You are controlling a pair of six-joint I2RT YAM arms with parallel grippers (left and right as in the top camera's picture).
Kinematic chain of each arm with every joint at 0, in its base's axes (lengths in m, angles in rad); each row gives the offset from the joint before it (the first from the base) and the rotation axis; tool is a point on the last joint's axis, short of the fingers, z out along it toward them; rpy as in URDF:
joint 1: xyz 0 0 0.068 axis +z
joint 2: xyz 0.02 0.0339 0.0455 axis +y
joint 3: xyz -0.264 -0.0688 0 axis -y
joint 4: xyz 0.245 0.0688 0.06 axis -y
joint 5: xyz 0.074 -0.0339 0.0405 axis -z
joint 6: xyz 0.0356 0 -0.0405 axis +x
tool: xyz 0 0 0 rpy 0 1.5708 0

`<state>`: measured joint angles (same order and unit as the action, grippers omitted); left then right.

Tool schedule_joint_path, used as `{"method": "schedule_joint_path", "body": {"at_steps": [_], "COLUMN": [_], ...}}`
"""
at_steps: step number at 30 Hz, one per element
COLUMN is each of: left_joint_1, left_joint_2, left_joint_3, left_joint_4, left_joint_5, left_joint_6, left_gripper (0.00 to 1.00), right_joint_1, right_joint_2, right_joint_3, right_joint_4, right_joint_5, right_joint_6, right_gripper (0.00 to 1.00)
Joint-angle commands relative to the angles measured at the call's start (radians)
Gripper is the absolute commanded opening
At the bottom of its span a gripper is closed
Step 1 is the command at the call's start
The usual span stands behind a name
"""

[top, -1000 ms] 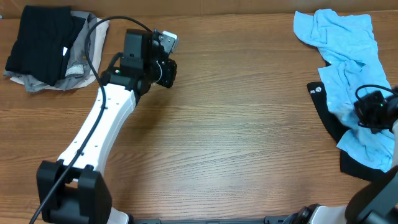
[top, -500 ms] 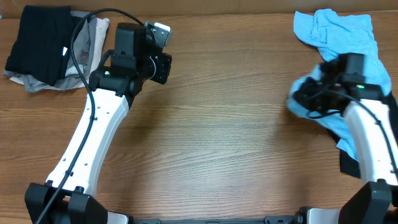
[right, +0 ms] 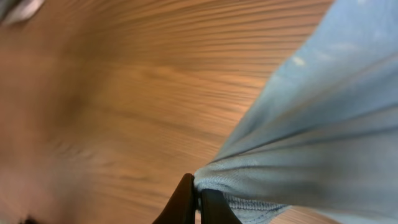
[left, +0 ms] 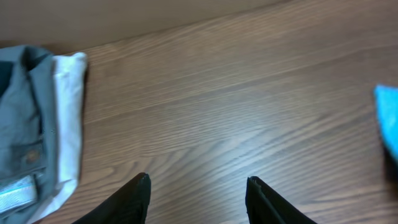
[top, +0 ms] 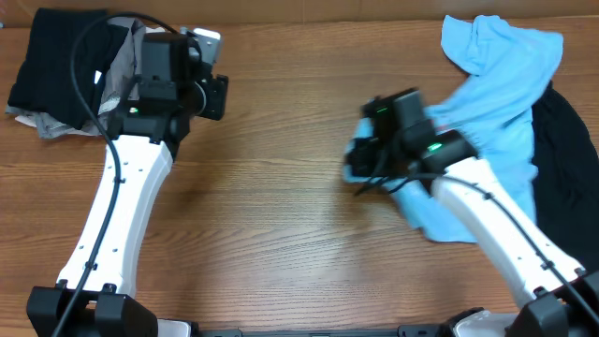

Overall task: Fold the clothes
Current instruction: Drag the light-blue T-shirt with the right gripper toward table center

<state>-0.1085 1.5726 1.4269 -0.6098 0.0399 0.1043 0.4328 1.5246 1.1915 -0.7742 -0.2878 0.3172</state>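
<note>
The light blue T-shirt (top: 501, 89) stretches from the back right corner toward the table's middle. My right gripper (top: 357, 167) is shut on its stitched hem (right: 267, 200), and the cloth fans out from the pinch over the wood. A black garment (top: 566, 159) lies uncovered at the right edge. My left gripper (top: 213, 75) hovers at the back left with its fingers (left: 138, 193) apart and nothing between them. A sliver of the blue T-shirt (left: 388, 118) shows at the right edge of the left wrist view.
A folded black garment (top: 56, 65) lies on grey and white clothes (top: 122, 80) in the back left corner, just left of my left gripper. The grey and white stack (left: 37, 143) shows in the left wrist view. Bare wood table (top: 281, 234) lies between the arms.
My right arm has dragged the blue T-shirt leftward to the table's middle, uncovering the black garment. My left arm has shifted left toward the stack and its jaws have widened.
</note>
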Motion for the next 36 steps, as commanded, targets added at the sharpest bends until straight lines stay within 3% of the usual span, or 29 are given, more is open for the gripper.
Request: {"method": "schedule_joint_path", "body": {"at_steps": [1, 7, 15, 18, 23, 28, 36], "left_joint_1": [0.028, 0.051, 0.052, 0.052, 0.052, 0.042, 0.033], "left_joint_2": [-0.025, -0.024, -0.024, -0.024, -0.024, -0.019, 0.047], "left_joint_3": [0.024, 0.024, 0.023, 0.023, 0.023, 0.015, 0.014], "left_joint_4": [0.004, 0.005, 0.005, 0.004, 0.002, -0.021, -0.036], "left_joint_5": [-0.014, -0.015, -0.022, -0.022, -0.021, 0.013, 0.067], "left_joint_6": [-0.007, -0.006, -0.006, -0.006, -0.007, -0.007, -0.006], "left_gripper": [0.53, 0.55, 0.57, 0.58, 0.60, 0.62, 0.69], "right_joint_1": [0.153, 0.507, 0.673, 0.666, 0.607, 0.465, 0.166], "right_joint_2": [-0.014, 0.085, 0.130, 0.127, 0.109, 0.079, 0.054], "right_joint_3": [0.022, 0.022, 0.022, 0.036, 0.076, 0.093, 0.093], "right_joint_4": [0.045, 0.204, 0.230, 0.218, 0.187, 0.148, 0.029], "right_joint_5": [0.012, 0.033, 0.037, 0.036, 0.040, 0.070, 0.070], "right_joint_6": [0.041, 0.111, 0.106, 0.106, 0.108, 0.181, 0.180], "right_gripper": [0.04, 0.04, 0.11, 0.19, 0.56, 0.67, 0.80]}}
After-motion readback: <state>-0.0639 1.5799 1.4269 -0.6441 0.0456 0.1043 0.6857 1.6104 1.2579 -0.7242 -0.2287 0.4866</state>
